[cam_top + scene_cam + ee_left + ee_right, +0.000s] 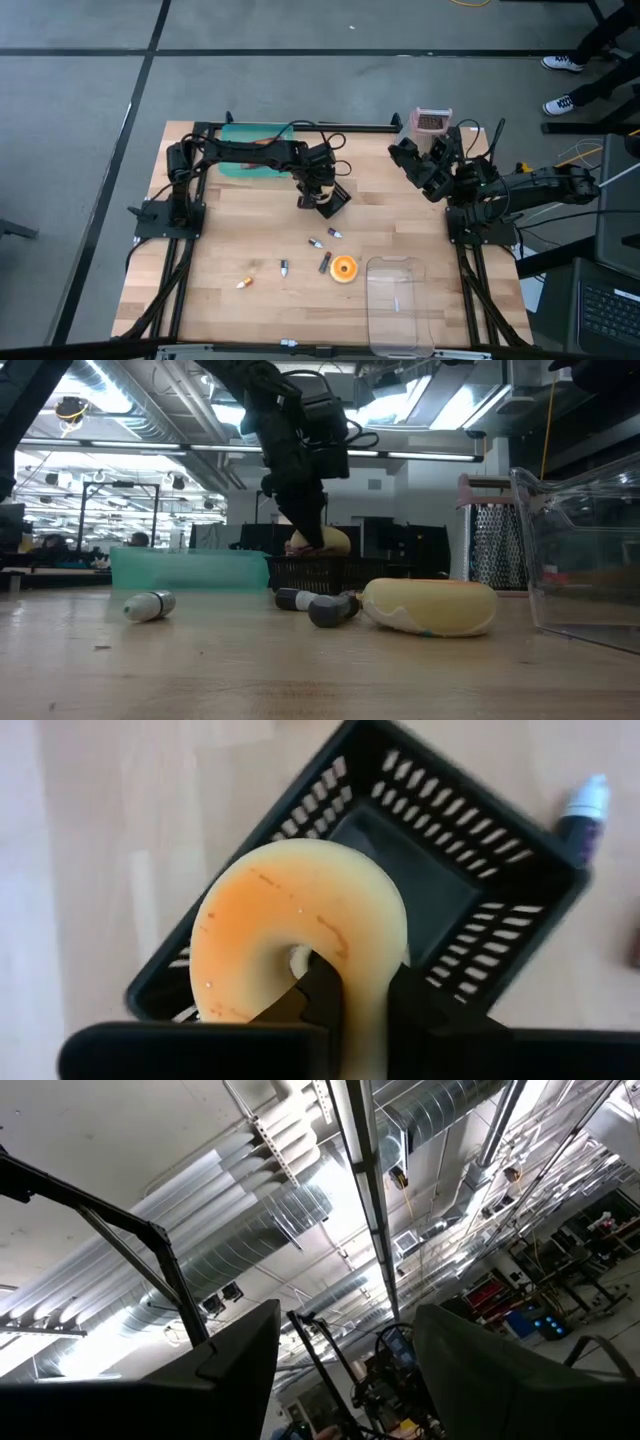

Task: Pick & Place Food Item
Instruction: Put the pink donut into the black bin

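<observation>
Nearest me, a second donut (344, 268) and the clear bin (400, 305) sit untouched. Mid-table, my left gripper (345, 1010) pinches a glazed donut (300, 935) by its ring, hanging right over the black basket (440, 880); I judge only the release is left. Beyond, my right gripper (425, 160) waits raised, fingers half open, empty.

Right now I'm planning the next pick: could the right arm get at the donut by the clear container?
Probably yes: the donut lies uncovered, but the open right gripper is parked pointing upward, away from it.
</observation>
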Tool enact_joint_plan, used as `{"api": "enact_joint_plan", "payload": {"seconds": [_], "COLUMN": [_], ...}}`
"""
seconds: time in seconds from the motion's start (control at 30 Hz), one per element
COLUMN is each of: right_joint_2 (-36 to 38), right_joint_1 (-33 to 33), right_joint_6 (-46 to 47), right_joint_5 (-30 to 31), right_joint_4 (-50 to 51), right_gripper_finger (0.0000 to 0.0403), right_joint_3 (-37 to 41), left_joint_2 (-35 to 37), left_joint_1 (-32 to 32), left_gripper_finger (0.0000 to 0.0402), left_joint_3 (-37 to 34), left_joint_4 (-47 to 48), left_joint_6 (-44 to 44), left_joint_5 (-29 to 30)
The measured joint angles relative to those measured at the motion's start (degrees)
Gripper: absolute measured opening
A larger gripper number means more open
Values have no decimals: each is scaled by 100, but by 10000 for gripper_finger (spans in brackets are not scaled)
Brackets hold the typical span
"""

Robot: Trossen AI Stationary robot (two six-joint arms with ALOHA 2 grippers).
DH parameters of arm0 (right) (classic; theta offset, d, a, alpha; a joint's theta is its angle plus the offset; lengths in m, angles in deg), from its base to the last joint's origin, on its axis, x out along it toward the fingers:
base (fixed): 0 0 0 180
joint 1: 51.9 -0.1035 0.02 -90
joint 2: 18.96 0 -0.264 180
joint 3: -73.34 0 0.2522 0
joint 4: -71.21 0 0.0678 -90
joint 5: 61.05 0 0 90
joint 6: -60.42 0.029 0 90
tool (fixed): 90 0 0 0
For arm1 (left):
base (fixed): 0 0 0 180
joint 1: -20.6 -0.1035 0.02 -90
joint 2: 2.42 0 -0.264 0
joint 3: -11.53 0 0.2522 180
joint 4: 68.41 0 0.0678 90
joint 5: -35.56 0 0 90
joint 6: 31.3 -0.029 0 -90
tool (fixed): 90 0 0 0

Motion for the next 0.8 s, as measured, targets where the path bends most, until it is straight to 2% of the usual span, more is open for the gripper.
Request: {"api": "enact_joint_plan", "payload": {"seconds": [0.17, 0.23, 0.5, 0.63, 0.8], "right_joint_2": [0, 0, 0, 0, 0], "right_joint_1": [0, 0, 0, 0, 1], "right_joint_6": [-1, 0, -2, 0, 26], "right_joint_5": [0, 0, 0, -1, -2], "right_joint_4": [0, 2, 0, 0, 0], "right_gripper_finger": [228, 228, 228, 228, 228], "right_joint_3": [0, 0, 2, 2, 2], "left_joint_2": [0, 0, 0, 0, 28], "left_joint_1": [-10, 7, -7, -47, -58], "left_gripper_finger": [77, 101, 191, 209, 211], "left_joint_3": [0, 0, 2, 2, 9], "left_joint_4": [1, 1, 1, 17, 89], "left_joint_6": [56, 92, -7, -60, -65], "left_joint_5": [-555, -586, 140, 263, 428]}}
